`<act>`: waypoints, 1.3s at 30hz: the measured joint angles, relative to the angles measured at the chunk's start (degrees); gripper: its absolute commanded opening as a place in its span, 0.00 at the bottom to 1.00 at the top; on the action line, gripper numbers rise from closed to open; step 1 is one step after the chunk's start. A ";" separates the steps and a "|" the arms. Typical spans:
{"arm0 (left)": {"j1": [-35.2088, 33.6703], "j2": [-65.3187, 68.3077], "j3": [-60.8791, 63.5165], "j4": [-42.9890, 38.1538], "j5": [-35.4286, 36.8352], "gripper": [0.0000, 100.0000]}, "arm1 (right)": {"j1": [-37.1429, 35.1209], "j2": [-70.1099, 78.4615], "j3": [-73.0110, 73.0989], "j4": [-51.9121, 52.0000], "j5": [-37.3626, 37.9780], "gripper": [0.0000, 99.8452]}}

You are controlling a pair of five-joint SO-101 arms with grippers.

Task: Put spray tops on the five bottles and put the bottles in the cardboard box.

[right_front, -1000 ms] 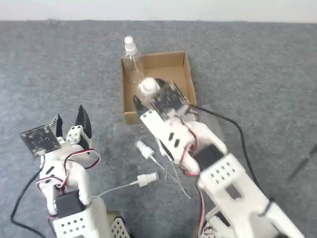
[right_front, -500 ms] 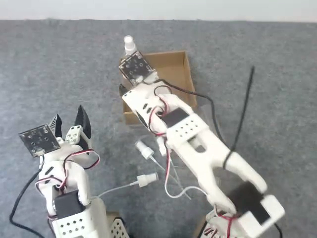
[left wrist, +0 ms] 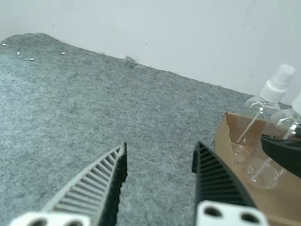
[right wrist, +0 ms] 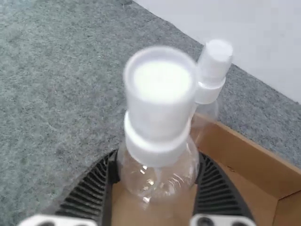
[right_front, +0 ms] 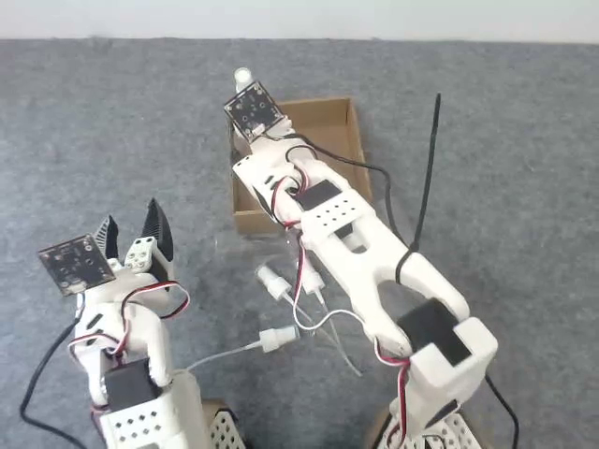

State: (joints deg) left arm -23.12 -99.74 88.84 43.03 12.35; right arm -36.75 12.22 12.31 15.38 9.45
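The bottle, with its top on, was clamped in the right tool over the box, just beside a second bottle at the box's corner; I think it should go down upright, without knocking that neighbour, before release; the left tool hung with jaws apart over the bench.

high view looks down; both wrist views share the cardboard box.
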 measured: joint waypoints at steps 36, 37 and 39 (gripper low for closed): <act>0.00 0.00 1.05 0.00 0.00 0.21 | 2.02 17.23 -12.22 -5.54 -10.02 0.10; 0.00 0.00 1.05 0.00 0.00 0.21 | 2.02 17.23 -12.22 -5.54 -10.02 0.10; 0.00 0.00 1.05 0.00 0.00 0.21 | 2.02 17.23 -12.22 -5.54 -10.11 0.10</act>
State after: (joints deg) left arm -23.12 -99.74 89.89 43.03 12.35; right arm -34.73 29.45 0.09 9.85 -0.66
